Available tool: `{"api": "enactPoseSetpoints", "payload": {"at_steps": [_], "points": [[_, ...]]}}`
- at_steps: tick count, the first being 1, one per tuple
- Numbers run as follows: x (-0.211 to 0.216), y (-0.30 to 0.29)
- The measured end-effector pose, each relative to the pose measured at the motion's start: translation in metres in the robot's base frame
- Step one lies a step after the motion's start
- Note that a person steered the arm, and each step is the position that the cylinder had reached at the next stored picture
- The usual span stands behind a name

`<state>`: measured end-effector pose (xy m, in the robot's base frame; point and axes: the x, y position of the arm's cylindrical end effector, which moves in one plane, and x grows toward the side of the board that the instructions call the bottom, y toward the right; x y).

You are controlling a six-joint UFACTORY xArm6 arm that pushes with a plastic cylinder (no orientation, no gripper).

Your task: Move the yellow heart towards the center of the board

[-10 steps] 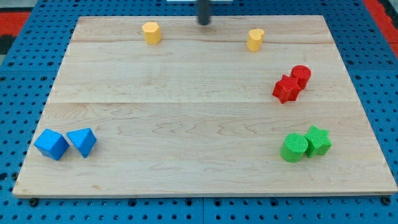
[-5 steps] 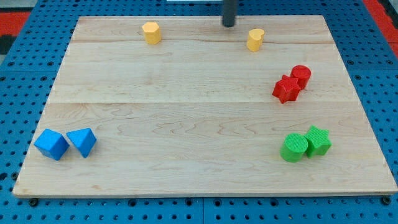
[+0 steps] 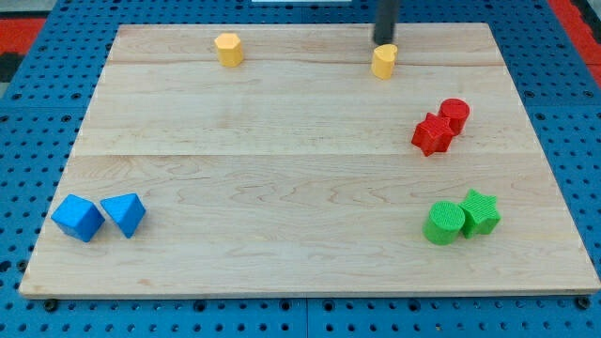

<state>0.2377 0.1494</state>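
Observation:
The yellow heart [image 3: 383,61] lies near the board's top edge, right of the middle. My tip [image 3: 385,41] stands just above it in the view, touching or almost touching its top side. The dark rod rises from there out of the view's top. A second yellow block [image 3: 228,49], six-sided in look, lies near the top edge at the left.
A red star [image 3: 432,134] and a red cylinder [image 3: 454,115] touch at the right. A green cylinder [image 3: 443,223] and a green star [image 3: 480,212] touch at the lower right. Two blue blocks [image 3: 77,218] [image 3: 124,214] sit at the lower left. The wooden board [image 3: 282,169] lies on a blue pegboard.
My tip has moved right along the board's top edge, from about the middle to just above the yellow heart. No block has moved.

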Motion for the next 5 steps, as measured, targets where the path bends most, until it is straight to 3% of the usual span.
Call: {"api": "enactPoseSetpoints", "payload": {"at_steps": [1,2,5], "points": [[0.044,-0.019],[0.049,-0.073],[0.029,-0.085]]}}
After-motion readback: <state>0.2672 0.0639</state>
